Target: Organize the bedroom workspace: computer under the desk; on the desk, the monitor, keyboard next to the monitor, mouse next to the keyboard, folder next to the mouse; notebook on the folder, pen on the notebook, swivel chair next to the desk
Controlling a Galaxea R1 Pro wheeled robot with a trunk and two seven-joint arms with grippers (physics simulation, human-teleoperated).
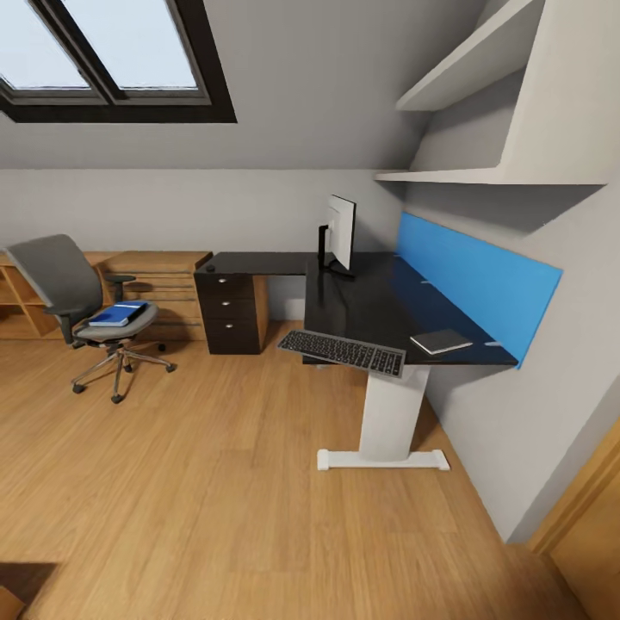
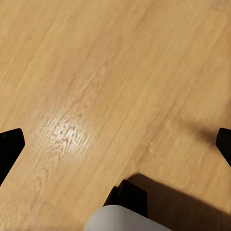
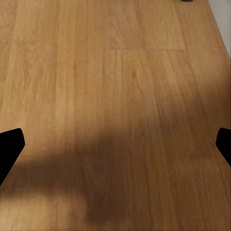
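The desk point(image 1: 379, 301) stands at the right wall with the monitor point(image 1: 341, 231) upright on its far part. The keyboard point(image 1: 343, 351) lies at the near front corner, partly overhanging the edge. Right of it rests the dark grey notebook point(image 1: 441, 341), and a thin pale sliver point(image 1: 492, 344) beside it may be the pen. A small dark mouse point(image 1: 210, 268) sits on the desk's left end, above the drawers. The swivel chair point(image 1: 65, 280) stands apart at the left with the blue folder point(image 1: 118, 313) on its seat. The computer is out of view. My left gripper point(image 2: 115, 144) and right gripper point(image 3: 115, 144) hang open over bare floor.
A light wooden dresser point(image 1: 159, 280) lines the back wall behind the chair. White shelves point(image 1: 482, 95) hang above the desk, under a sloped ceiling with a skylight point(image 1: 112, 52). A wooden door frame point(image 1: 581, 508) is at the near right. Plank floor point(image 1: 215, 482) spreads between me and the desk.
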